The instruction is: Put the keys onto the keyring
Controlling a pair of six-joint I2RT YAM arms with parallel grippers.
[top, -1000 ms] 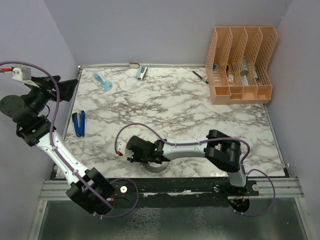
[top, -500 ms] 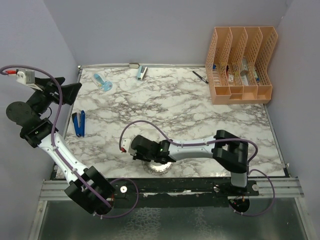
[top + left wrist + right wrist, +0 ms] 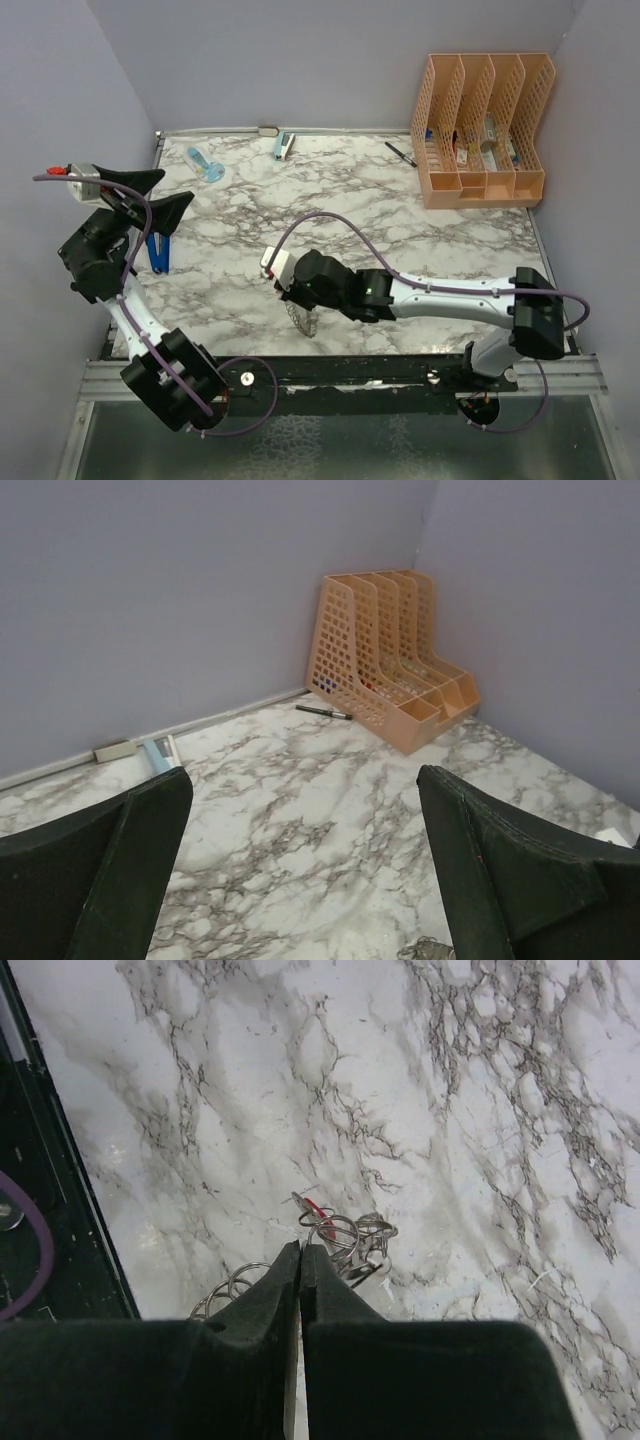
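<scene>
My right gripper (image 3: 294,297) reaches left over the near part of the marble table and is shut on the rim of the keyring (image 3: 303,320), a grey toothed ring that hangs tilted on edge below the fingers. In the right wrist view the closed fingertips (image 3: 301,1248) pinch a thin pale edge, with the ring's coils (image 3: 228,1288) to their left. Just beyond the tips lies a cluster of small rings and keys (image 3: 345,1237) with one red tag (image 3: 316,1208); no yellow tags show. My left gripper (image 3: 172,188) is open and empty, raised at the far left (image 3: 305,780).
A peach file organiser (image 3: 485,130) stands at the back right, with a black pen (image 3: 401,153) beside it. A blue tool (image 3: 157,247) lies at the left edge. A blue tape dispenser (image 3: 205,163) and a small stapler (image 3: 284,146) lie at the back. A black rail (image 3: 340,368) runs along the front.
My right arm has stretched out and risen, tipping the keyring from flat on the table to hanging on edge. My left arm has swung right and lower, still open.
</scene>
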